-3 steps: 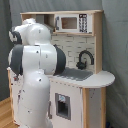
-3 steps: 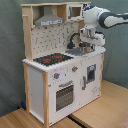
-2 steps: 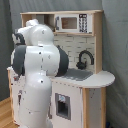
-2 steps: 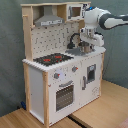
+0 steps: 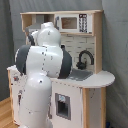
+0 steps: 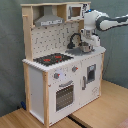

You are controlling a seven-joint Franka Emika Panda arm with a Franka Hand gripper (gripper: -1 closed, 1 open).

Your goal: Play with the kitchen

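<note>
I see the kitchen (image 6: pixel 60 75) standing on the wooden desk (image 6: pixel 100 112) against a grey backdrop. My pincer (image 6: pixel 86 46) hangs over the sink (image 6: pixel 79 50) beside the faucet (image 6: pixel 74 39); can't tell if it's clenched.

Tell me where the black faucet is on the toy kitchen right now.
In the second exterior view, the black faucet stands behind the grey sink, right of the red-ringed stovetop, with the gripper just to its right.

In the second exterior view, the tall white and light-wood toy play kitchen (image 6: pixel 62 75) stands on the wooden table (image 6: pixel 107 112); the arm's pincer (image 6: pixel 86 46) hangs over its grey sink (image 6: pixel 80 50), just beside the black faucet (image 6: pixel 75 39), with the red-ringed stovetop (image 6: pixel 52 59) toward the second exterior view's left.
</note>
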